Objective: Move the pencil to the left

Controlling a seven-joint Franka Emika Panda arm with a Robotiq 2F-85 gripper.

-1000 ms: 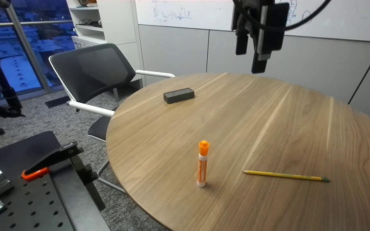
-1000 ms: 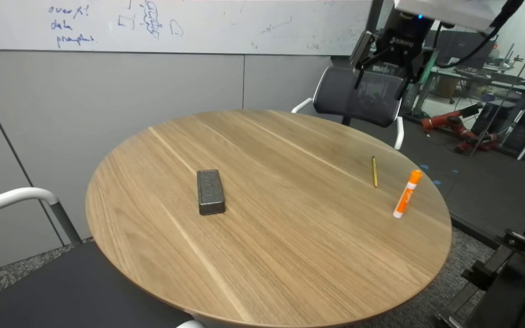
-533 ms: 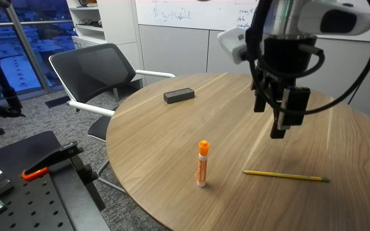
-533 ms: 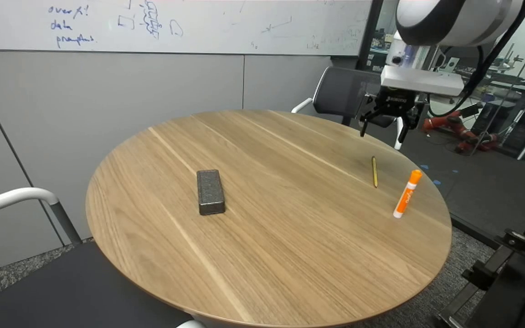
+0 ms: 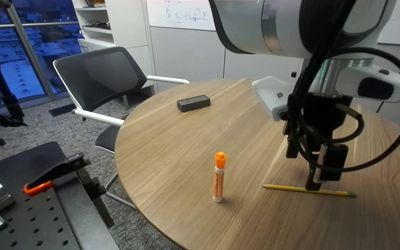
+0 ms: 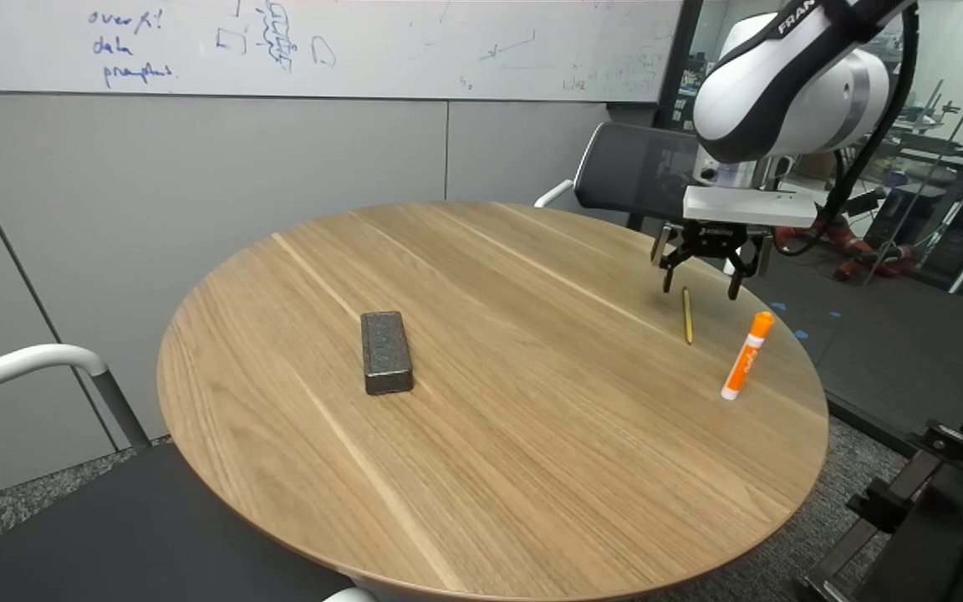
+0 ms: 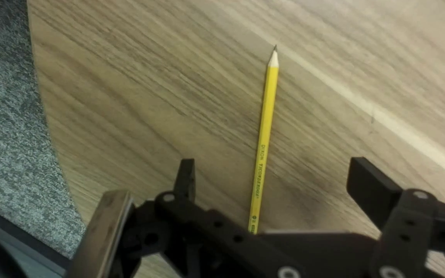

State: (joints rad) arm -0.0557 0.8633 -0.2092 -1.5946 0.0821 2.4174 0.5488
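The yellow pencil (image 5: pixel 286 188) lies flat on the round wooden table; it also shows in an exterior view (image 6: pixel 687 316) and in the wrist view (image 7: pixel 264 139). My gripper (image 5: pixel 302 173) is open and empty, pointing down over the pencil's eraser half; it also shows in an exterior view (image 6: pixel 700 293). In the wrist view the pencil runs between the open fingers (image 7: pixel 272 159), nearer the left finger, its tip pointing away. Its eraser end is hidden there behind the gripper. One finger covers part of the pencil in an exterior view. The fingers look slightly above the table.
An orange-capped marker (image 5: pixel 218 182) stands upright near the pencil's tip; it also shows in an exterior view (image 6: pixel 745 359). A black block (image 5: pixel 193 103) lies farther off on the table (image 6: pixel 515 418). The table edge (image 7: pixel 46 119) is at left in the wrist view. Chairs stand around.
The arm has come down from high above the table to just over the pencil, in both exterior views. The gripper stays open. The pencil, marker and block have not moved.
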